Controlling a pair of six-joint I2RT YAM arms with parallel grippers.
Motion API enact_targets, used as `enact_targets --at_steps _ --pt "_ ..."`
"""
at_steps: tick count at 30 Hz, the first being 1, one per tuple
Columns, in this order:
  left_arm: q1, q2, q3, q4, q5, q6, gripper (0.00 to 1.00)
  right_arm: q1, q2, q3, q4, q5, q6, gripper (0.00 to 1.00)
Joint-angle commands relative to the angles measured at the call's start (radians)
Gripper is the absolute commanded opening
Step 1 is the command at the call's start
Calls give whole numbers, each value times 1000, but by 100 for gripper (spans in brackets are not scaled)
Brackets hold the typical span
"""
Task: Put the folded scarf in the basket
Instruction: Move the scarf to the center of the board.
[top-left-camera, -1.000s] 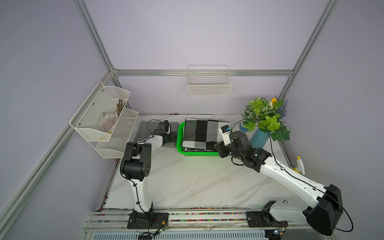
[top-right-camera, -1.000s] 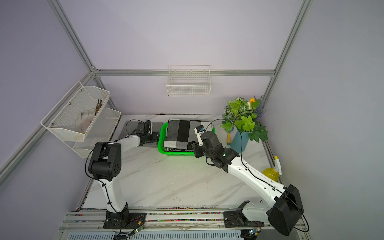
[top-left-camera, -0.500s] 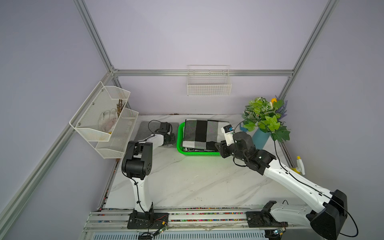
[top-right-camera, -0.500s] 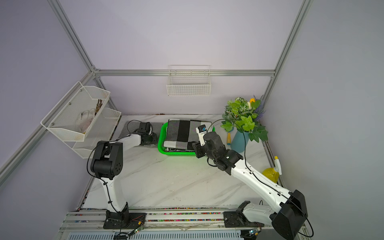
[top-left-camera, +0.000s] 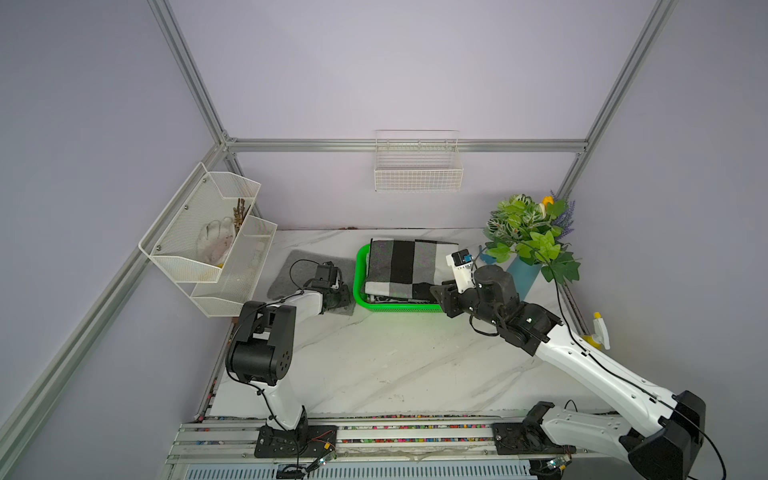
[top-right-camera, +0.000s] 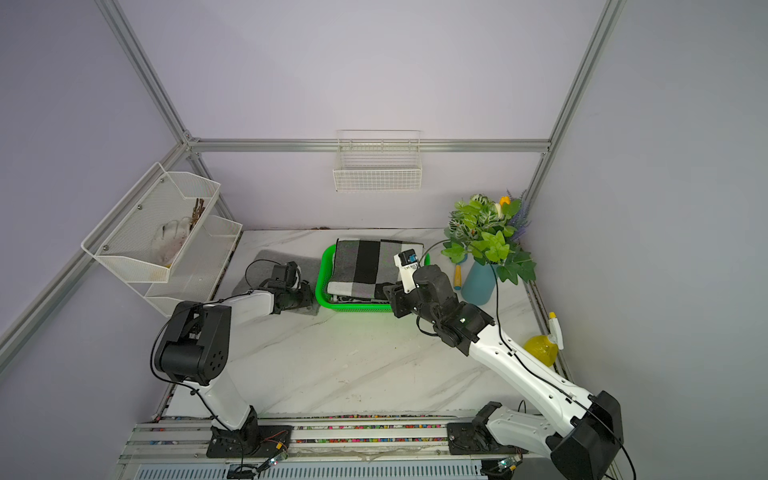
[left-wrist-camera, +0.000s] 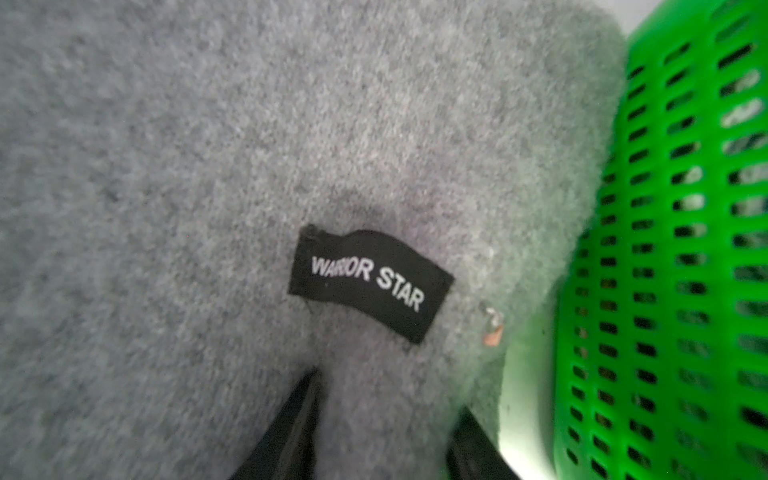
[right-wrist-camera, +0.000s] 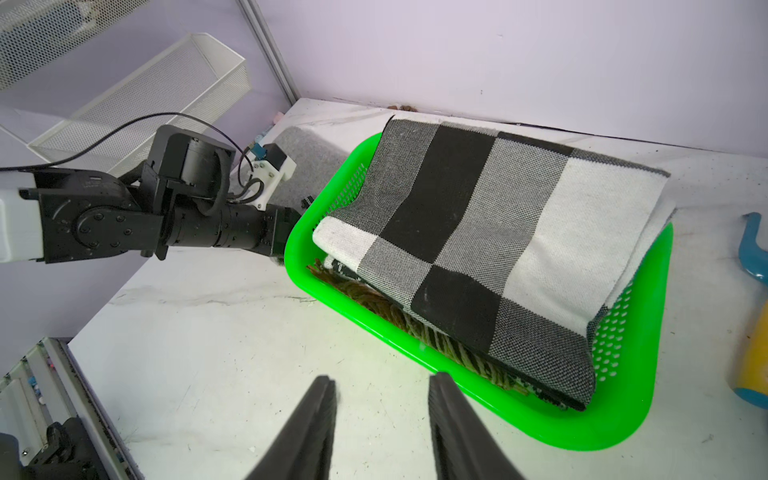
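Note:
A grey folded scarf (top-left-camera: 291, 270) (left-wrist-camera: 291, 145) with a black label (left-wrist-camera: 370, 282) lies flat on the table, just left of the bright green basket (top-left-camera: 360, 274) (left-wrist-camera: 685, 249) (right-wrist-camera: 602, 424). My left gripper (top-left-camera: 338, 298) (left-wrist-camera: 386, 395) sits low at the grey scarf's near corner beside the basket wall, shut on a bunched fold of it. A black, grey and white checked folded scarf (top-left-camera: 403, 266) (right-wrist-camera: 478, 216) fills the basket. My right gripper (top-left-camera: 437, 291) (right-wrist-camera: 380, 380) hovers at the basket's near right corner, open, with only bare table between its fingers.
A white two-tier mesh rack (top-left-camera: 208, 241) hangs on the left wall above the table edge. A white wire basket (top-left-camera: 417, 166) hangs on the back wall. A plant in a blue vase (top-left-camera: 528, 241) stands right of the basket, with a yellow spray bottle (top-right-camera: 540, 349) at the right edge.
My left gripper's jaws have closed onto the grey scarf. The right arm has shifted slightly to the right; its jaws stand as before.

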Motion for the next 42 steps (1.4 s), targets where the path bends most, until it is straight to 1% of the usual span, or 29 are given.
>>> enact_targets --at_steps 1,6,9,11,13,15,18,22,23,25,27,29,31,34,35,36,38,41,42 --pt "-48 -19 -116 -149 42 -63 46 5 -17 -30 35 -33 17 42" --pt "-117 -90 -237 -126 14 -109 47 7 17 -44 52 -100 32 42" --pt "-184 -166 -246 -154 -3 -150 48 9 40 -50 71 -149 45 42" --pt "-225 -199 -259 -167 -46 -167 48 10 55 -58 87 -164 56 42" --pt "-234 -184 -269 -166 -21 -170 49 12 70 -65 95 -181 62 42" --pt "-269 -168 -286 -141 -12 -177 51 17 87 -82 125 -199 77 42" --pt "-309 -165 -310 -113 8 -204 51 33 147 -86 152 -234 90 43" --pt "-429 -241 -354 -77 18 -251 50 44 210 -85 180 -257 104 43" --pt "-458 -268 -360 -78 4 -261 51 46 223 -83 190 -269 109 44" --pt "-468 -293 -356 -102 -37 -269 51 50 247 -83 207 -287 119 44" --pt "-467 -289 -353 -118 -37 -265 52 55 269 -81 216 -285 121 44" --pt "-469 -276 -358 -107 -27 -265 56 59 300 -77 217 -284 118 44" --pt "-478 -264 -366 -104 -29 -265 57 60 335 -66 217 -302 116 45" --pt "-491 -271 -389 -82 -43 -267 61 65 386 -46 225 -323 108 45" --pt "-491 -279 -395 -76 -44 -265 64 66 407 -34 225 -329 99 45" --pt "-494 -292 -401 -76 -46 -264 67 65 436 -22 218 -329 88 46" --pt "-494 -331 -410 -73 -47 -263 68 66 476 -6 215 -334 79 46" --pt "-494 -423 -420 -88 -36 -261 74 68 517 13 206 -357 74 46" --pt "-493 -452 -419 -107 -42 -262 95 69 521 16 207 -356 75 46"
